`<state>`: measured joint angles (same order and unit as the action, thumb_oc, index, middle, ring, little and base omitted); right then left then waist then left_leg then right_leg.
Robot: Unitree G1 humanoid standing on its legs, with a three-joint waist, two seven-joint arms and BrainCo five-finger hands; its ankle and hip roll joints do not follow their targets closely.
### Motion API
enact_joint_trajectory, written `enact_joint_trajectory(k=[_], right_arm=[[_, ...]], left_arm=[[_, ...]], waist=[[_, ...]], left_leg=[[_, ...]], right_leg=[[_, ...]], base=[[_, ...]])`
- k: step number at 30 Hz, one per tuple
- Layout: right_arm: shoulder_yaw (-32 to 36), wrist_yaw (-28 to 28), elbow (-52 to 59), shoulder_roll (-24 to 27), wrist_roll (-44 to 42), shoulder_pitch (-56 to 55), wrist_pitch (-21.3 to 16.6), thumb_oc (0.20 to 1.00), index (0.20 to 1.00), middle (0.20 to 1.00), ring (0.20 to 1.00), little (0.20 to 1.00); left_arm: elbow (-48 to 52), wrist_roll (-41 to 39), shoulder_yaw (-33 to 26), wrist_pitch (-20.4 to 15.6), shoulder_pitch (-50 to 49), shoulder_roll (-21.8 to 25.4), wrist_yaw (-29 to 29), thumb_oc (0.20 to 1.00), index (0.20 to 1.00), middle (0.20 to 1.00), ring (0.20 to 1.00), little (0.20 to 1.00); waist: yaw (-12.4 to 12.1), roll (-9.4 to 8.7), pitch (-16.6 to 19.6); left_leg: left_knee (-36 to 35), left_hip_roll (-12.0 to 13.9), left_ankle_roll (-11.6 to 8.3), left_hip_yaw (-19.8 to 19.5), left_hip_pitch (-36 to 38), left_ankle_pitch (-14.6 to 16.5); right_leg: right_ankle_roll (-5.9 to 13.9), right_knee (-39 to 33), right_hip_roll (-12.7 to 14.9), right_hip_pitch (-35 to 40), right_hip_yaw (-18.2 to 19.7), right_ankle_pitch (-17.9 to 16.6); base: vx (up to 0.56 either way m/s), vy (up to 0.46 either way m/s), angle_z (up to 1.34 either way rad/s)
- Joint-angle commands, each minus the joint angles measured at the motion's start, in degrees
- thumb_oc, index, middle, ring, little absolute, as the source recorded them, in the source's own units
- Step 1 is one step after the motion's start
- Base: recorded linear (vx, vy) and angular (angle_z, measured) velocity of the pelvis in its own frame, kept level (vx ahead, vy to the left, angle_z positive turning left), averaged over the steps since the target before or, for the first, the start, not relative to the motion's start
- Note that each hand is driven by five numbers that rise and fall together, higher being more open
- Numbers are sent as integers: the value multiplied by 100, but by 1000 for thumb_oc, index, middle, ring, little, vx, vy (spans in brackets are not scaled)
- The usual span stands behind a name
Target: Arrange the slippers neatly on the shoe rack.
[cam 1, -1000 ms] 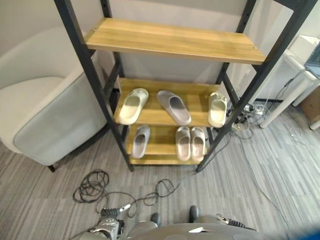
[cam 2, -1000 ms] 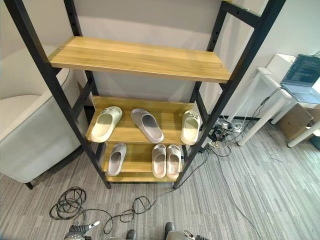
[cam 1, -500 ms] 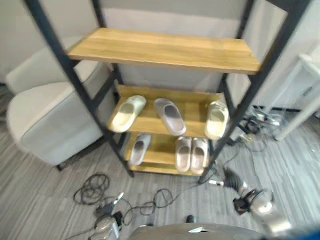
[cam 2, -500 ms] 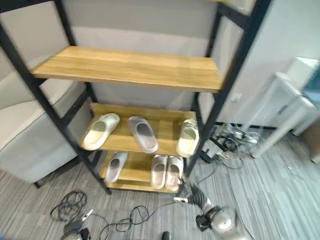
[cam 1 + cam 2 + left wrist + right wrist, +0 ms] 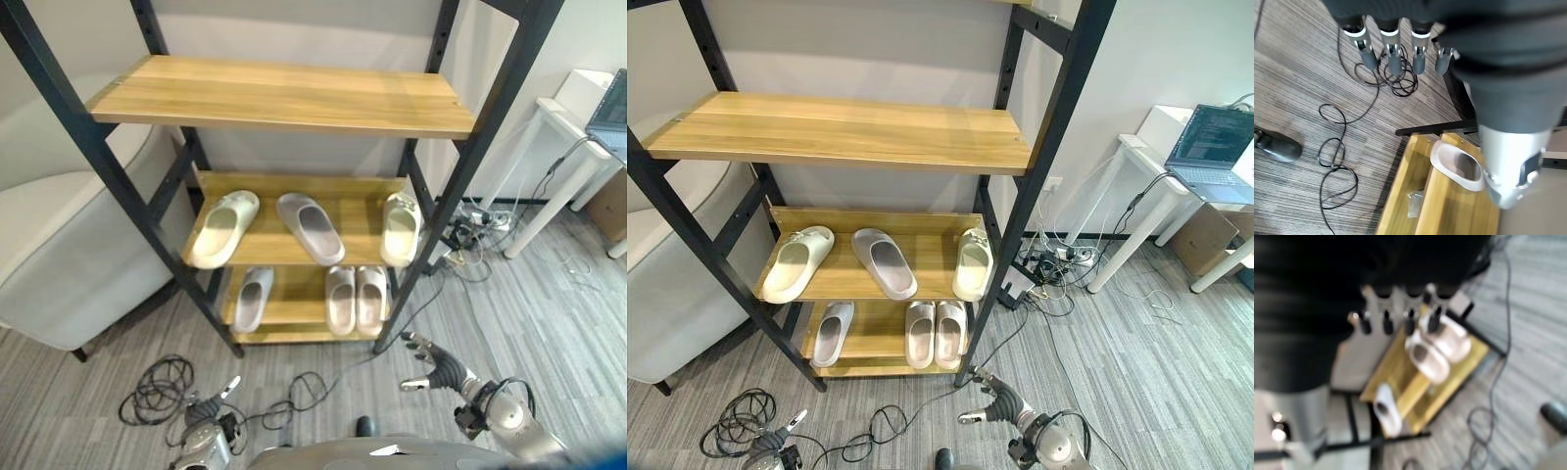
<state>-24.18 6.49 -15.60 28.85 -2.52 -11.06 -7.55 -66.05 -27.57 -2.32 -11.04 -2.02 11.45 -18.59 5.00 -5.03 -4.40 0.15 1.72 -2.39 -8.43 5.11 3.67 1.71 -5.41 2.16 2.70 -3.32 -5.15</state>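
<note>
A: What are the hands doing?

B: The right hand is hanging low in front of the shoe rack, by its right front post, with its fingers stretched out straight and a little apart, holding nothing. The left hand is sitting low in front of the rack's left side, fingers also straight and spread in a row, gripping nothing.

A: And the slippers?

B: All are lying on the rack. On its middle shelf a cream slipper is resting at the left, angled, a grey slipper is lying slanted at the centre, and another cream slipper is sitting at the right end beside the post, well apart from its partner. On the rack's bottom shelf a single grey slipper is lying at the left, and a pale pair is sitting side by side, touching, at the right. The top shelf is bare wood.

A: Anything around the rack?

B: A pale armchair is standing just left of the rack, a white desk carrying a laptop is standing well to its right, and the grey striped floor is running in front of it.
</note>
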Motion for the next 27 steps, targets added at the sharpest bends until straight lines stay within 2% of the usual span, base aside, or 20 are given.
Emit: enact_joint_trajectory(k=[1, 7, 24, 27], right_arm=[[328, -296, 186, -106, 129, 405, -186, 1000, 1000, 1000, 1000, 1000], [456, -336, 294, -64, 262, 864, 88, 1000, 1000, 1000, 1000, 1000], [400, -287, 155, 49, 318, 1676, 219, 1000, 1000, 1000, 1000, 1000], [507, -448, 20, 172, 352, 1959, 164, 1000, 1000, 1000, 1000, 1000]], left_arm=[[-37, 133, 25, -109, 346, 40, 68, 1000, 1000, 1000, 1000, 1000], [-94, 271, 28, -46, 274, 122, 183, 1000, 1000, 1000, 1000, 1000], [-168, 557, 103, -35, 131, 300, 290, 1000, 1000, 1000, 1000, 1000], [-159, 637, 174, -54, 115, 321, 280, 1000, 1000, 1000, 1000, 1000]], waist=[[-142, 96, -44], [-288, 66, -33], [-647, -68, -28], [-747, -120, -65]], left_leg=[[129, -37, 65, 196, 172, 103], [180, -93, 96, 115, 135, 143], [239, -146, 68, -192, 49, 181], [296, -155, 53, -288, -24, 191]], right_leg=[[495, 834, 204, -128, 114, 665], [493, 860, 248, -95, 19, 692], [469, 826, 291, 25, -297, 775], [460, 819, 294, 32, -398, 796]], base=[[29, 34, 2], [18, 9, 4], [34, 9, 12], [46, 9, 17]])
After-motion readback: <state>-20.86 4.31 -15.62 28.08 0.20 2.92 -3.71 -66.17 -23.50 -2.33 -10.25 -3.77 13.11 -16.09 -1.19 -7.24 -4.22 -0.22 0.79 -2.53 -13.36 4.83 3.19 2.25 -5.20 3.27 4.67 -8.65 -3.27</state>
